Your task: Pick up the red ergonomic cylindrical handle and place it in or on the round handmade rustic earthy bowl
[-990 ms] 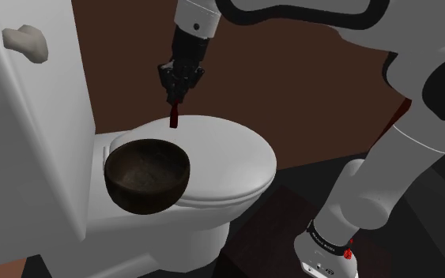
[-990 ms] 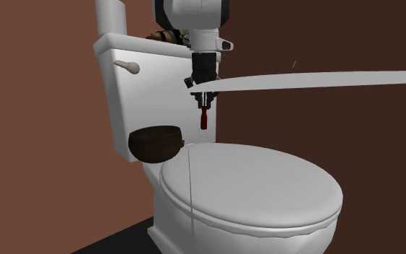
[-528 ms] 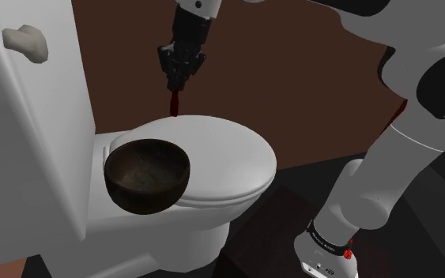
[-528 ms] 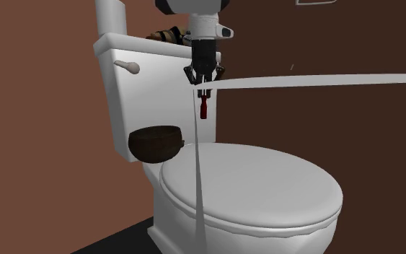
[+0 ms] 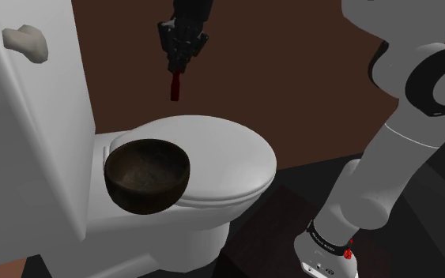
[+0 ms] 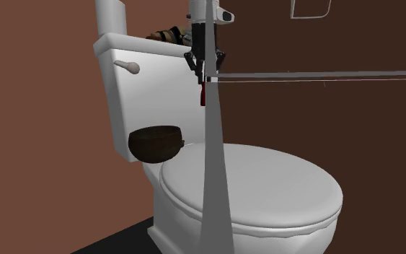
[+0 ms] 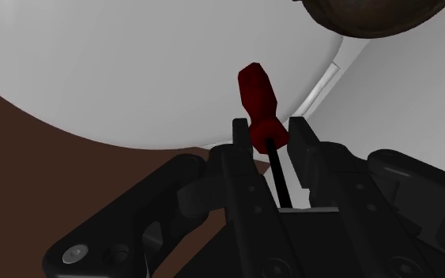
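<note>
The fingers (image 7: 241, 140) are pinching the narrow neck of the red handle (image 7: 258, 93), one on each side. In the wrist view a thin dark shaft runs back from that neck into the gap between them. I cannot make out where the shaft ends; the gripper (image 7: 269, 133) body swallows it.

In the shoulder view the gripper (image 5: 179, 68) points straight down. The red handle (image 5: 175, 87) hangs below it in the air, above the far edge of the toilet lid (image 5: 228, 154) and clear of it. The arm above the wrist is cut off by that picture's top edge. In the second exterior view the gripper (image 6: 203, 74) hangs in front of the tank (image 6: 151, 86), the red handle (image 6: 203, 94) a small sliver under it. A pale grey wedge (image 6: 214, 187) drops from about there across the lid; I cannot tell what it is.

The dark brown bowl (image 5: 148, 175) sits at the lid's edge close to the tank, its near side hanging past the rim. It is well apart from the handle and lower. In the wrist view the bowl (image 7: 371, 16) is cut off by the frame. Some brownish things (image 6: 164, 34) lie on the tank top, too small to name.
</note>
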{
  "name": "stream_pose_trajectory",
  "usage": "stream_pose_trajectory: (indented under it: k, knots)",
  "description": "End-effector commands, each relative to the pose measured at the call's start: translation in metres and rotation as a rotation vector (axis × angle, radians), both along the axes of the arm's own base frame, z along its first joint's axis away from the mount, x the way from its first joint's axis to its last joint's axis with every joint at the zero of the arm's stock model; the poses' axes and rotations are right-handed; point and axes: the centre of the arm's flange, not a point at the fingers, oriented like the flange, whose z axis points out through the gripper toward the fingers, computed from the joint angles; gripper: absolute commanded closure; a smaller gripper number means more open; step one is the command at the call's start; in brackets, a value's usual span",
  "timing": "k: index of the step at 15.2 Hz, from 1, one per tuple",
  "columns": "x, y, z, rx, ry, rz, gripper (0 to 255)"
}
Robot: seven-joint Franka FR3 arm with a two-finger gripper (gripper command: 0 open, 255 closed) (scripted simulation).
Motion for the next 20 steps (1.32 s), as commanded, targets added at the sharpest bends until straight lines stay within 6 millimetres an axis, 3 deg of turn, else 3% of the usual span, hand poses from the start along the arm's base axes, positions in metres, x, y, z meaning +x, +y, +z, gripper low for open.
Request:
stream_pose_trajectory:
  k: [1,2,14,20]
  knots:
    - [-0.001,0.0,0.009,0.0,0.0,0.0,255]
    - [-0.001,0.0,0.01,0.0,0.0,0.0,255]
    - [-0.091,0.129,0.024,0.0,0.0,0.0,255]
    - [-0.091,0.129,-0.008,0.0,0.0,0.0,255]
